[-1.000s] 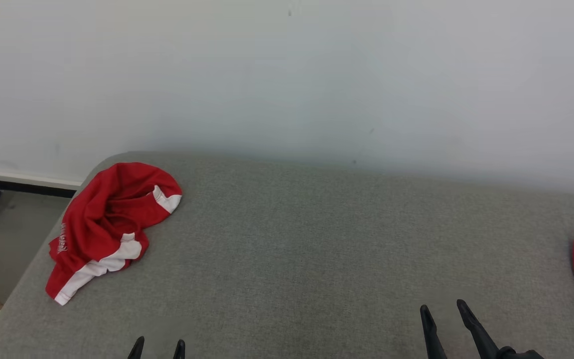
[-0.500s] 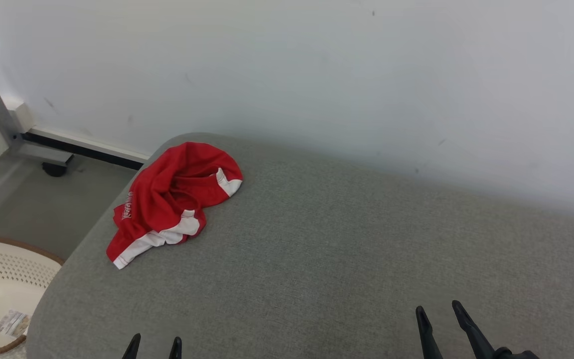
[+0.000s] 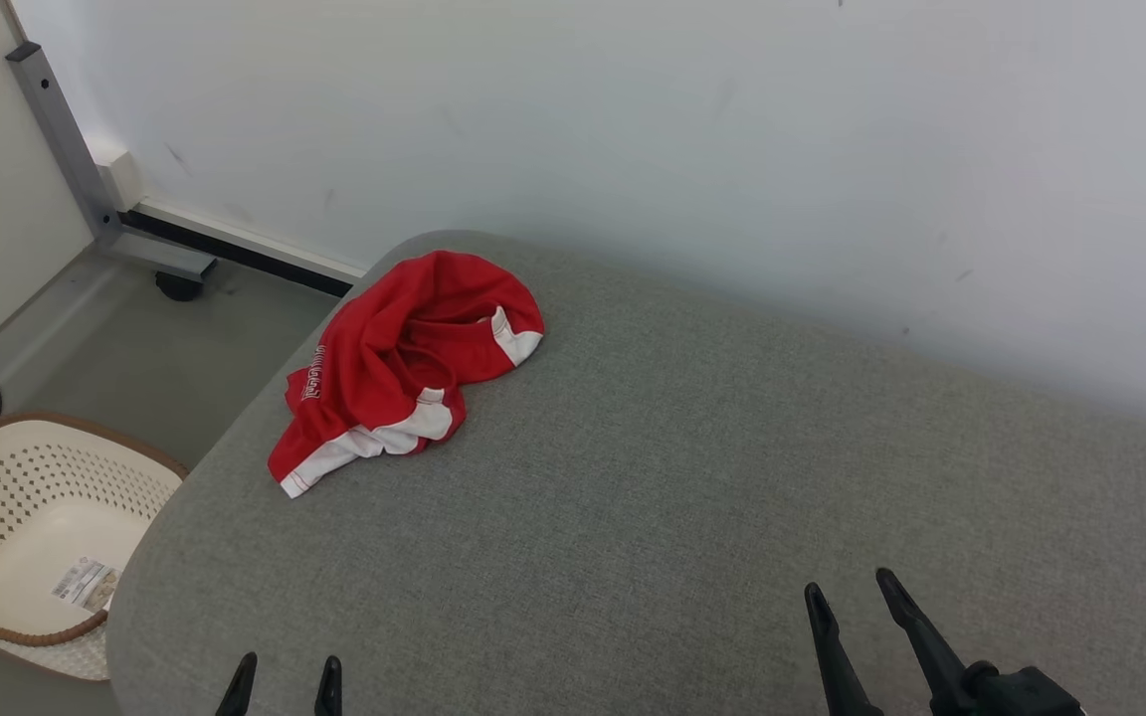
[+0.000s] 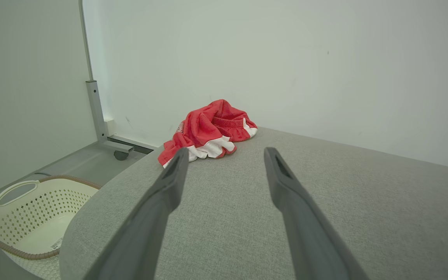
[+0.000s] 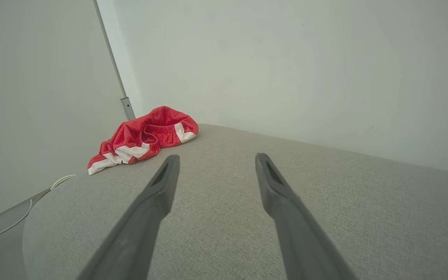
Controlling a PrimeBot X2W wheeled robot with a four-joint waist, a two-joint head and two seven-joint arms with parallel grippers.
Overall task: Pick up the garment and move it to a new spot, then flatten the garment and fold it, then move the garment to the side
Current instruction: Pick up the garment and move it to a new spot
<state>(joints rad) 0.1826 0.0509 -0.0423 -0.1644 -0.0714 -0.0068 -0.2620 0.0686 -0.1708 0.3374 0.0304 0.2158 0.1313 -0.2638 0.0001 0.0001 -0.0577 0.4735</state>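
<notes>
A crumpled red garment (image 3: pixel 404 363) with white trim lies in a heap near the far left corner of the grey padded surface (image 3: pixel 682 497). It also shows as the red garment (image 4: pixel 208 130) ahead of the left fingers and the red garment (image 5: pixel 146 138) to the upper left of the right fingers. My left gripper (image 3: pixel 282 678) is at the near edge, open and empty, well short of the cloth. My right gripper (image 3: pixel 852 597) hovers at the near right, open and empty, far from the garment.
A cream perforated basket (image 3: pixel 26 517) stands on the floor left of the surface, seen again as the basket (image 4: pixel 29 212). A grey metal post (image 3: pixel 66 149) with a castor rises at the far left. A white wall backs the surface.
The head camera has swung left: the garment sits further right in the picture, the basket has come into view and a second red cloth at the right edge has left it.
</notes>
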